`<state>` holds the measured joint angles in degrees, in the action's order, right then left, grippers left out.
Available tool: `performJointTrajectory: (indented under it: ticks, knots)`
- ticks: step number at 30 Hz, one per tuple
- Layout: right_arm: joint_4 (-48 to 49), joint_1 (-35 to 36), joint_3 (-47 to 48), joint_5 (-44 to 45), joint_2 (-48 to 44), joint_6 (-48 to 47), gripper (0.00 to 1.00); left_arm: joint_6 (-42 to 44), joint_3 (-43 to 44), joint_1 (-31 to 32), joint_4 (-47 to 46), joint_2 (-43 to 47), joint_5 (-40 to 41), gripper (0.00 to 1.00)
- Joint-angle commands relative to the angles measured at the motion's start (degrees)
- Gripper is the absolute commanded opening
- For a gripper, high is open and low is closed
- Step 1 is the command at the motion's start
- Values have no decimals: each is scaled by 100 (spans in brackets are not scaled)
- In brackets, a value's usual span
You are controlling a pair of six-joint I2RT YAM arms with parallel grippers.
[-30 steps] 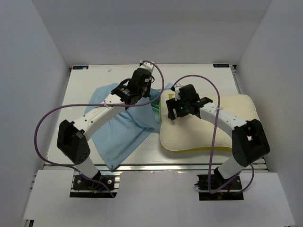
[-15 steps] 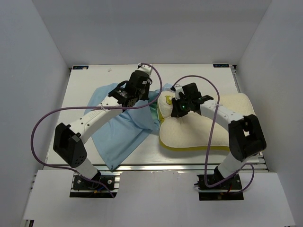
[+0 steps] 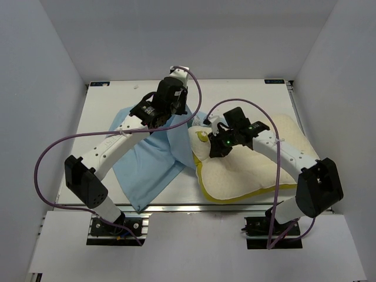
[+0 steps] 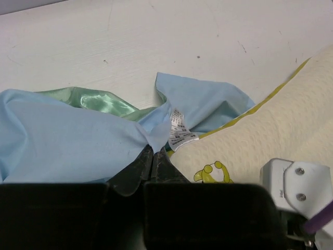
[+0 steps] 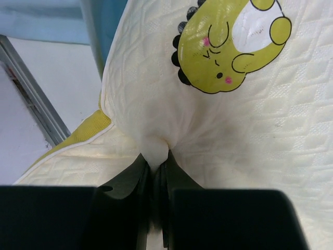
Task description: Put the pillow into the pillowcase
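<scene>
- Our left gripper (image 4: 154,156) is closed tight on a fold of the pillowcase (image 4: 67,140). It holds the light blue edge up off the table (image 3: 252,97), and glossy mint green shows behind the fold.
- Our right gripper (image 5: 155,159) is nipped shut on a pinch of the pillow (image 5: 250,135) cover, just below the yellow-green cartoon mark (image 5: 229,47).
- A second ago the right jaws stood wide above the flat pillow. Now they grip it, and its left corner is bunched and drawn toward the pillowcase.
- The pillow lies on the right half of the table, cream, quilted and yellow-banded. Its corner touches the blue cloth beside a white care label (image 4: 177,133).
</scene>
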<state>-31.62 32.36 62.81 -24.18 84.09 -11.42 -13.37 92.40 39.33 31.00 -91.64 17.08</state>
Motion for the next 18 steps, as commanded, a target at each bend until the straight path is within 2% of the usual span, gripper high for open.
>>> performJointTrajectory:
  ticks: [1,5,11,15,18]
  knots:
    - [199,200,214,36,-289,-124,0,36,165,-13,99,102,-222,3]
    - [191,201,1125,265,88,-246,0,9,-142,-13,248,242,-993,4]
    - [190,201,2313,291,826,-186,0,-131,-1030,-13,99,558,-1655,4]
    - [489,201,2499,362,1161,69,0,-263,-1505,-13,-155,866,-2094,4]
    - [428,201,2622,213,1425,140,0,-263,-1445,-13,-86,893,-2095,4]
